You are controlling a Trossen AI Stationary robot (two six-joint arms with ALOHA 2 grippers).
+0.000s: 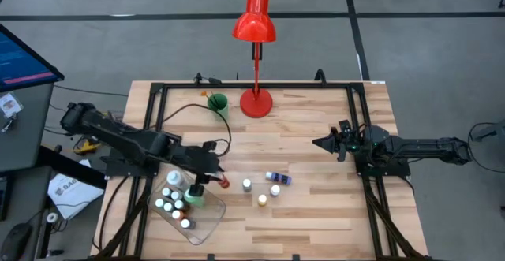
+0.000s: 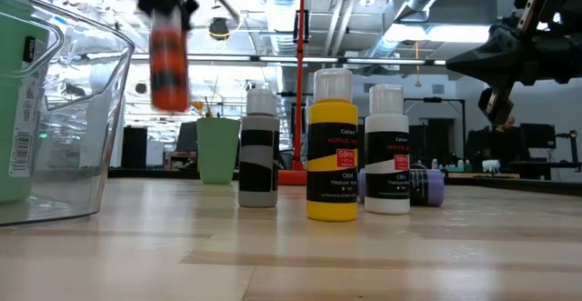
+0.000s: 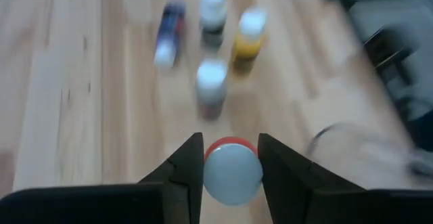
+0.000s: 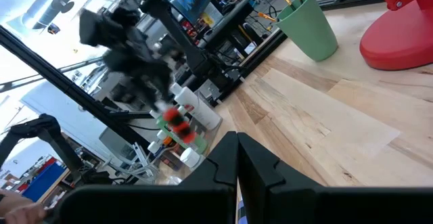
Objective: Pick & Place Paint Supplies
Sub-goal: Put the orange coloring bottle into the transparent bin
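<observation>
Wooden boards make up the table (image 1: 316, 135), with a red lamp (image 1: 254, 16) at twelve o'clock. At about eight o'clock sits the clear tray (image 1: 207, 214), with several small bottles and a bigger green bottle (image 1: 175, 180) inside. The left gripper (image 3: 230, 158) squeezes a small orange-red paint bottle (image 2: 168, 55) by its neck and holds it up in the air, just beside the tray.

I think the next step is to carry it over the tray, go low, then let go, so it does not tip the others.

Near the middle, four bottles wait. The yellow bottle (image 2: 332, 146) says "ACRYLIC" and "59ml".

At three o'clock, the right gripper (image 1: 325, 143) waits, pinched shut and empty.
</observation>
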